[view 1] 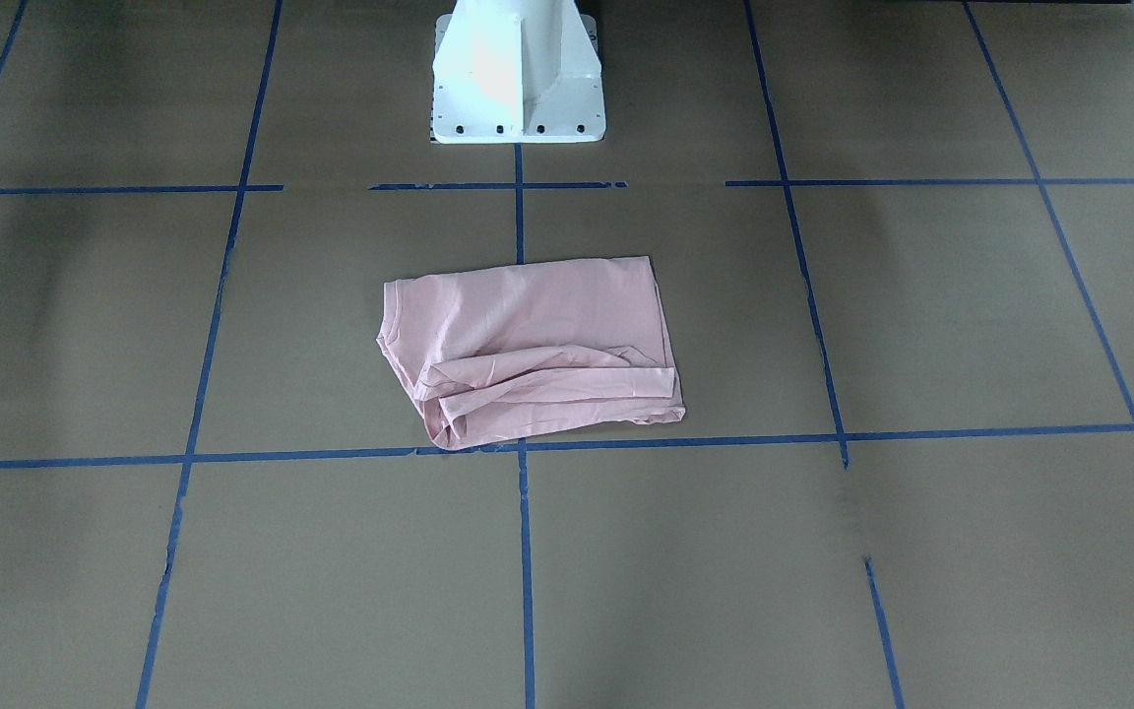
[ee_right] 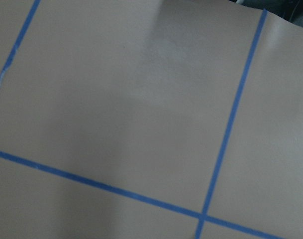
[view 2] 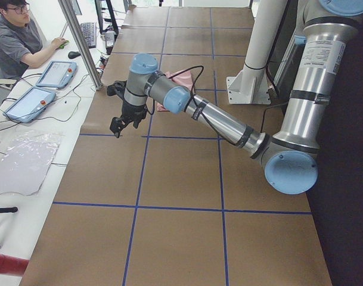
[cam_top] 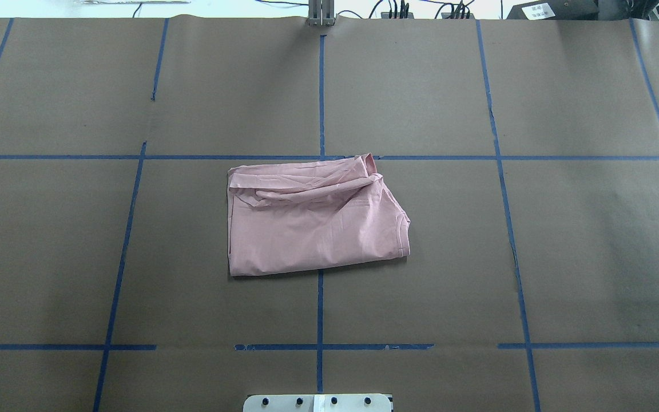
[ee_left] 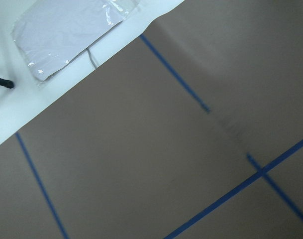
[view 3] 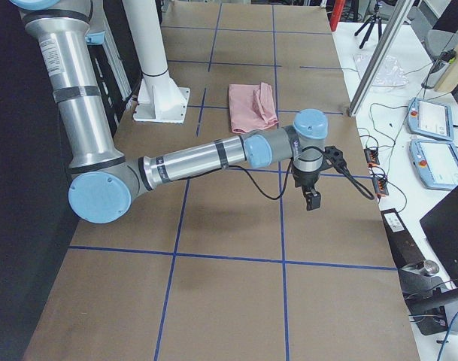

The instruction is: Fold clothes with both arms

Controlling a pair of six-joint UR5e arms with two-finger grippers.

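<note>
Where the left arm (view 2: 220, 124) crosses the left-end view from lower right toward upper left, its end effector (view 2: 117, 126) hangs pointing down over the bare brown counter (view 2: 181, 173), close to the counter's edge. A seated operator (view 2: 14, 44) is in the upper left corner. This end effector is parted, and it has hold of nothing. The left wrist camera shows brown paper and blue tape lines (ee_left: 176, 74), and a white surface with a clear plastic bag at the upper left.

At the centre of the overhead frame the pink T-shirt (cam_top: 312, 229) lies folded into a rough rectangle, plain side up. It lies across the middle tape line, with a wrinkled, bunched fold along its upper edge and a hemmed edge at its right. It is well apart from both arms. The white pedestal base (cam_top: 318, 403) sits at the bottom centre.

In the right-end view the right arm (view 3: 206, 156) reaches from the left toward the frame's middle. Its end effector (view 3: 311, 201) points down above the counter, and it too is parted and holds nothing.
</note>
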